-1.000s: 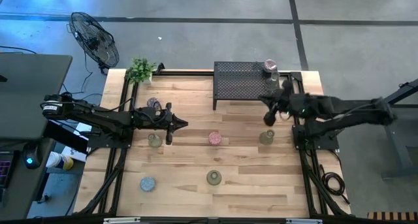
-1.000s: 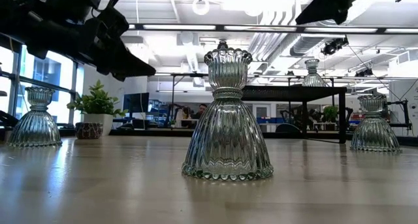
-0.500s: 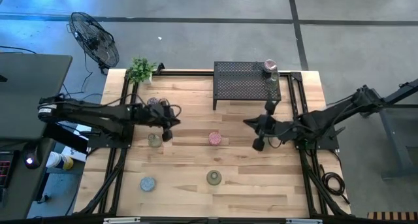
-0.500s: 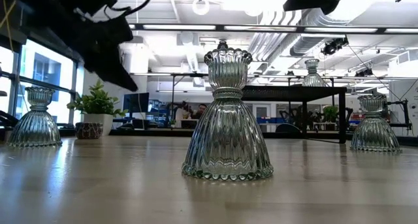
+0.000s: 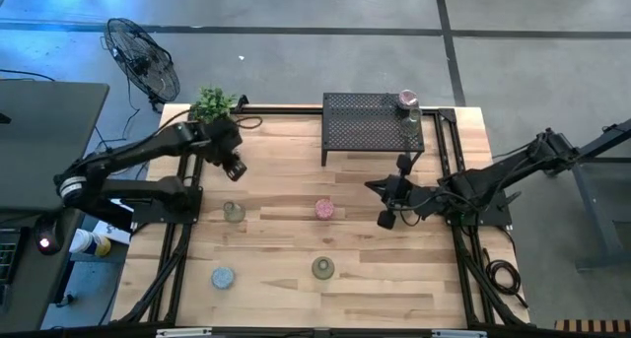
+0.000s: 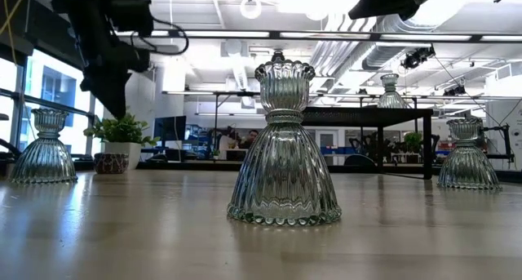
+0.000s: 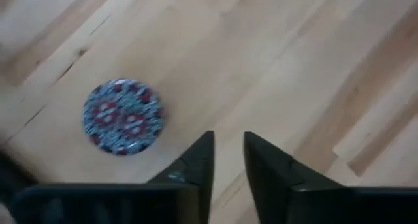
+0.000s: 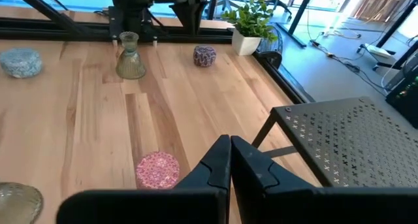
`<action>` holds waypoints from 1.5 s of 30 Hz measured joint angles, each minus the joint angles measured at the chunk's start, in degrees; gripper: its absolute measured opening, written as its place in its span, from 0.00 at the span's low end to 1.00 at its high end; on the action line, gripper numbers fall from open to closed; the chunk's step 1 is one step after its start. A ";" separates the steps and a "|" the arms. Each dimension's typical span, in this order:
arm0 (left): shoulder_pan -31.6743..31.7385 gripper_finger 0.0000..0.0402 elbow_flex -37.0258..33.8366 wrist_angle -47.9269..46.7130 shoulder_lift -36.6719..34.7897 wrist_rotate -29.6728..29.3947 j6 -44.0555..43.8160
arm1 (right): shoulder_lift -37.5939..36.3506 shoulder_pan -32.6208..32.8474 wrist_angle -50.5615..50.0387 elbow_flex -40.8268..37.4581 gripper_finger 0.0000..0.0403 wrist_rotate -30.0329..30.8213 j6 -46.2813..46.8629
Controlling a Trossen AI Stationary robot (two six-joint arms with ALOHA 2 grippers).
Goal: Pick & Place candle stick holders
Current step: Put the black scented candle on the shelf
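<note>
While two candle stick holders (image 5: 408,105) already sit on the black rack (image 5: 370,131), six more wait on the worktop (image 5: 286,299). Above a mauve holder (image 7: 122,115), the left gripper (image 7: 226,160) is slightly spread and empty. Nearly pressed together, the right gripper (image 8: 229,160) hangs near a pink holder (image 8: 157,169). A plant (image 5: 213,103) stands nearby.

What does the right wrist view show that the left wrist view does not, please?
Only the right wrist view shows the black mesh rack, the potted plant, the pink holder, the tall clear holder, the light blue holder and the shut right pincer. Only the left wrist view shows the left pincer close up, narrowly parted and empty above the table. Both show the wooden table and the mauve patterned holder, close below the left wrist and far off for the right.
</note>
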 joint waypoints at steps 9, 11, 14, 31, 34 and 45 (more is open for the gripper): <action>8.02 0.62 -0.04 0.84 7.54 -4.58 0.71 | 0.00 0.00 0.01 0.00 0.00 -0.36 0.00; 9.13 0.69 -0.05 2.07 10.20 -4.86 1.44 | 0.00 0.00 0.02 0.00 0.00 -0.38 -0.03; 10.93 0.77 -0.05 3.76 13.94 -5.06 3.42 | 0.00 0.00 0.01 0.00 0.00 -0.40 -0.05; 12.62 0.82 -0.07 7.84 23.89 -9.32 8.99 | 0.00 -0.02 0.00 0.00 0.00 -1.08 -0.11; 12.60 0.82 -0.07 8.13 25.10 -9.30 9.11 | 0.00 -0.01 0.00 0.00 0.00 -1.54 -0.11; 12.46 0.72 -0.05 8.23 25.96 -7.55 10.30 | 0.00 -0.02 0.00 0.00 0.00 -1.67 -0.14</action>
